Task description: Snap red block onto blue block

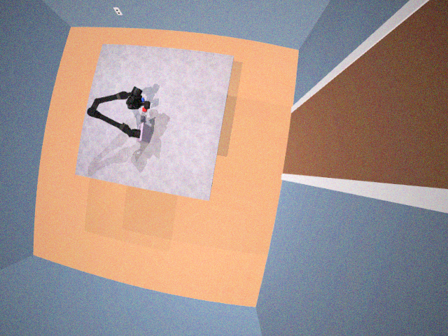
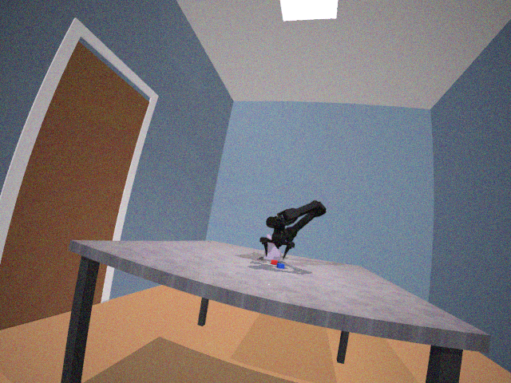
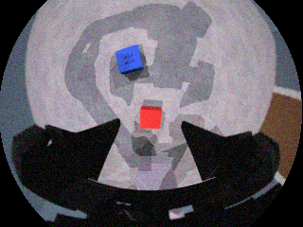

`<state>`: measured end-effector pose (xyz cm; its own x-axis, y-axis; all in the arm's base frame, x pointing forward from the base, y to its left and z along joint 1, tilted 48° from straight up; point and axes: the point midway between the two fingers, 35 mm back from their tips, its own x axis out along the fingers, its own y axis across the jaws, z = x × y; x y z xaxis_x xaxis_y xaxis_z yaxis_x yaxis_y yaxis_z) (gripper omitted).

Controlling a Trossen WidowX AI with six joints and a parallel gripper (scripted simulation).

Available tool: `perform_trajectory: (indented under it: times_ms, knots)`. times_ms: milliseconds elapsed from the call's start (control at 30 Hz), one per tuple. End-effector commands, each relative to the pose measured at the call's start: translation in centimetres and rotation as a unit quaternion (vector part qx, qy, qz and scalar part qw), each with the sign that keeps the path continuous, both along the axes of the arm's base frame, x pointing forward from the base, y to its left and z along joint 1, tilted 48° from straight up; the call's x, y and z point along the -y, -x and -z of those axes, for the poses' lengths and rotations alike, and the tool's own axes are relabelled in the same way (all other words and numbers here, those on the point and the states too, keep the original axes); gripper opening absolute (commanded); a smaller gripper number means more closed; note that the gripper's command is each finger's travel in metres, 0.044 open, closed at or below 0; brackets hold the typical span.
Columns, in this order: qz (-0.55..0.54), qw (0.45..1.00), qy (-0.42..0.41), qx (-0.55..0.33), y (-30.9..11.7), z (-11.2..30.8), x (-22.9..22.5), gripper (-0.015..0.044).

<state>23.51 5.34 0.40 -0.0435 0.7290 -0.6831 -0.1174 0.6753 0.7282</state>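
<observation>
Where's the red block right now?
On the table, red block sits close to the blue block; wrist view shows it just beyond the open gripper's fingertips.

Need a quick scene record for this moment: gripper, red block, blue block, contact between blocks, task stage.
gripper: open, nothing held, above the table
red block: on the table, near the middle of the wrist view
blue block: on the table, studs up
block contact: none, gap in wrist view
task stage: red block not yet grasped
</observation>
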Motion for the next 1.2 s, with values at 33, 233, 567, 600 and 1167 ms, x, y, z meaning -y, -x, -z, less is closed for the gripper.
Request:
perform_trajectory:
  times_ms: [33, 233, 567, 600, 1167]
  knots:
    - [0.0, 1.0, -0.002, -0.005, 0.2, 0.6, -0.7, 0.044]
    - [0.0, 1.0, -0.003, -0.005, 0.3, 1.3, -1.4, 0.044]
    - [0.0, 1.0, -0.003, -0.005, 0.3, 1.7, -2.0, 0.0335]
    - [0.0, 1.0, -0.003, -0.005, 0.3, 1.7, -2.0, 0.0309]
    - [0.0, 1.0, -0.003, -0.005, 0.3, 1.7, -1.9, 0.0019]
